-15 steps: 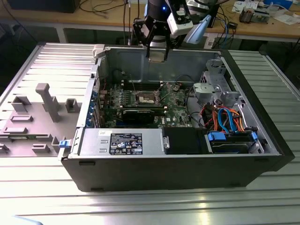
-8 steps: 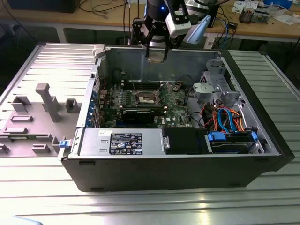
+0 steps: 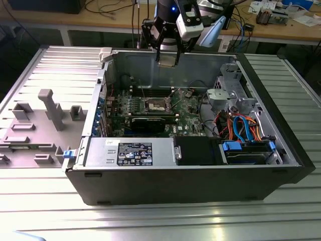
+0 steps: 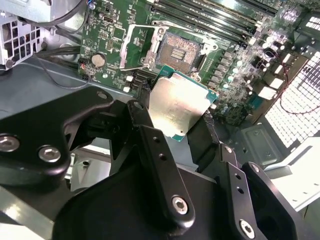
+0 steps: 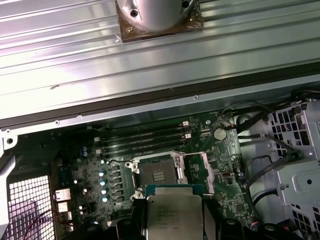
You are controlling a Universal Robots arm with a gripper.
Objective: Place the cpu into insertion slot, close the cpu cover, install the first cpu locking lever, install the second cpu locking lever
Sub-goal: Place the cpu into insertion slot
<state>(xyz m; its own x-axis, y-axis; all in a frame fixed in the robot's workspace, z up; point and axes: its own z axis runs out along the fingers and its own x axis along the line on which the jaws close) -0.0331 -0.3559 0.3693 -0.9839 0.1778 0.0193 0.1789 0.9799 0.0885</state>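
Between the 2 matt black fingers (image 4: 155, 150) of the gripper (image 4: 180, 107), smooth and set with bright silver screw heads: the cpu (image 4: 182, 102), dull silver-grey metal on top, faintly mottled, edged in green board. Beneath the gripper, the insertion slot (image 4: 180, 47): dark, finely gold-speckled, rimmed in bright bare metal. Just beside that, the cpu cover (image 5: 207, 169): thin shiny sheet, probably steel. All around under the gripper, glossy green motherboard (image 4: 107, 22). Farther out from the gripper, ribbed table (image 3: 40, 211) in satin silver metal, softly reflective.
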